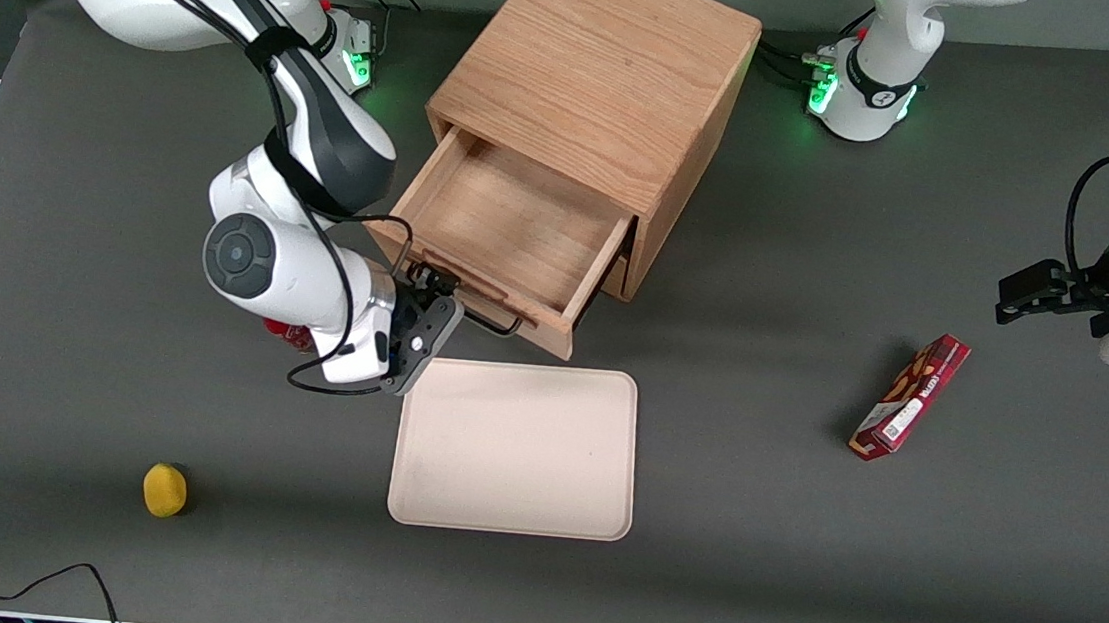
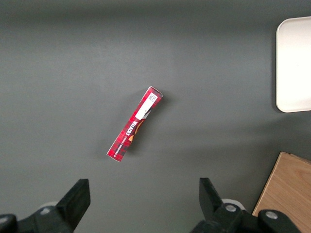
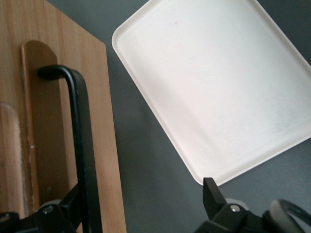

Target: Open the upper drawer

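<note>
Your upper drawer (image 1: 511, 232), the shallow light-oak tray with the black wire pull handle (image 3: 80, 141), already stands well out of the light oak cube cabinet (image 1: 601, 65), its bare wooden floor showing. The black two-finger gripper (image 1: 430, 303) sits at one end of that handle with its fingers spread: one finger is beside the wire, the other (image 3: 214, 196) hangs clear above the table. Nothing is clamped.

If you pull further, the drawer could leave its runners or drag the unfixed cabinet along. The drawer front is near the edge of the cream rectangular tray (image 1: 514, 449), but well above it, so more travel would pass over it.

You cannot see the bottom drawer, hidden under the open one. Something red (image 1: 287, 332) peeks from beneath the wrist; what it is can't be told.
</note>
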### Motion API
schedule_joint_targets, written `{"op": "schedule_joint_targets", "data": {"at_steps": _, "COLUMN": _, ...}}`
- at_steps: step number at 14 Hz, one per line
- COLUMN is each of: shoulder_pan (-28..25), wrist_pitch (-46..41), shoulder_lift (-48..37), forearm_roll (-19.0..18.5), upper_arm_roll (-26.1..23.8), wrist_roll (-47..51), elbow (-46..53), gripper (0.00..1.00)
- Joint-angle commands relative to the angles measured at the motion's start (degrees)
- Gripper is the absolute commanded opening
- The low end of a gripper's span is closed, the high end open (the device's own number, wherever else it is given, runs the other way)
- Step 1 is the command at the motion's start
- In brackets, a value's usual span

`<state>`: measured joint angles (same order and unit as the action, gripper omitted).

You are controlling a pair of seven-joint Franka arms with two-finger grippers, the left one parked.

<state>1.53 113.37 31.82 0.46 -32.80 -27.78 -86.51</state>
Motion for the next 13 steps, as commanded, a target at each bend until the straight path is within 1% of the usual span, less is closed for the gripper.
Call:
{"op": "schedule_joint_targets", "data": {"at_steps": 1, "shoulder_pan": -0.4, "wrist_pitch": -2.5, "shoulder_lift": 1.7, "forearm_roll": -1.5, "upper_arm_roll": 1.7, "wrist_roll": -2.2, "elbow": 3.7, "gripper": 1.0}}
{"op": "schedule_joint_targets", "data": {"at_steps": 13, "shoulder_pan": -0.3, "wrist_pitch": -6.9, "shoulder_lift": 4.8, "forearm_roll": -1.8, "upper_arm_roll": 2.1, "wrist_roll": -3.0, "elbow": 10.8, "gripper": 1.0}}
